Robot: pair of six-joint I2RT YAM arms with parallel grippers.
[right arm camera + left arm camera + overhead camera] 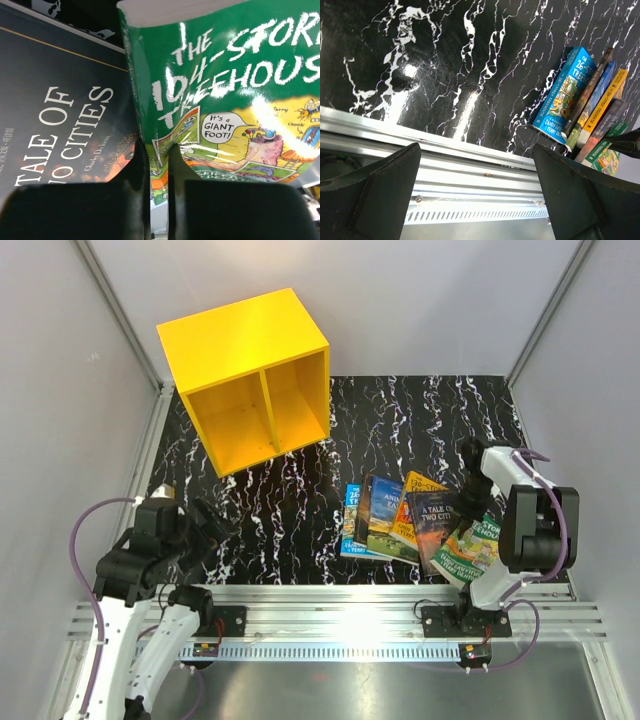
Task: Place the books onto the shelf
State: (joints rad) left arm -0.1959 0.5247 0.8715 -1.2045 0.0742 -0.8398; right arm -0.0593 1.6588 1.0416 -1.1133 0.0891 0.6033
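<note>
Surface: black tabletop with white marble veining (300, 510).

Shelf: the bright yellow cube-shaped shelf (245, 345) stands at the far left of the tabletop. One vertical divider splits it into two compartments, which open toward the arms.

Books: the thin colourful paperback books (395, 515) lie fanned and overlapping on the near right of the tabletop, well apart from the shelf. The blue paperback (352, 520) is leftmost. The orange-yellow paperback (422, 487) shows behind the dark "Tale of Two Cities" paperback (437, 522). The green "Treehouse" paperback (240, 75) is rightmost, just beside the dark one, with its near edge tilted up.

Right gripper (159, 150): it is down at the right end of the fan. The fingers are almost together, pinched on the left edge of the green "Treehouse" paperback, with the cover running between them.

Left gripper (475, 150): it hangs over the near left edge of the tabletop, above the silver aluminium rail (470, 167). The fingers are spread wide with nothing between them. It is well apart from the books, which show at the right edge of its wrist view.
</note>
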